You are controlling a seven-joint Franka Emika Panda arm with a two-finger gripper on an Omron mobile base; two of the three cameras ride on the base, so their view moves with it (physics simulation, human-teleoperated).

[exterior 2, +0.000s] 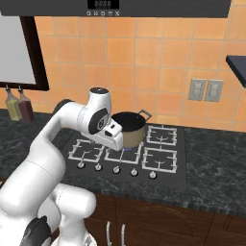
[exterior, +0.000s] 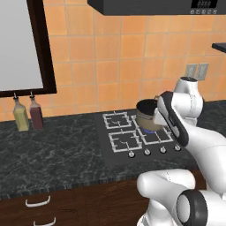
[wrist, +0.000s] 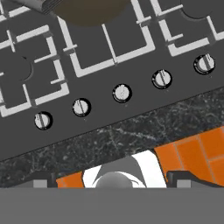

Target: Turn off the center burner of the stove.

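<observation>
One pot (exterior 2: pixel 127 129) on center burner (exterior 2: pixel 124 153), contents unseen.

The stove (exterior 2: pixel 182 166) is a flat black glass cooktop set into the dark counter, carrying square pale-silver wire grates and a row of five small round silver knobs along its front edge. In the hand view it lies tilted just ahead of the gripper (wrist: pixel 113 181), the middle knob (wrist: pixel 121 93) straight ahead of the fingertips, two knobs to either side. The center burner (exterior 2: pixel 126 153) sits beyond that knob; a low blue flame shows at its head, so it is lit. Its grate (wrist: pixel 109 41) appears as a pale square frame directly past the knob row, flanked by like grates.
</observation>
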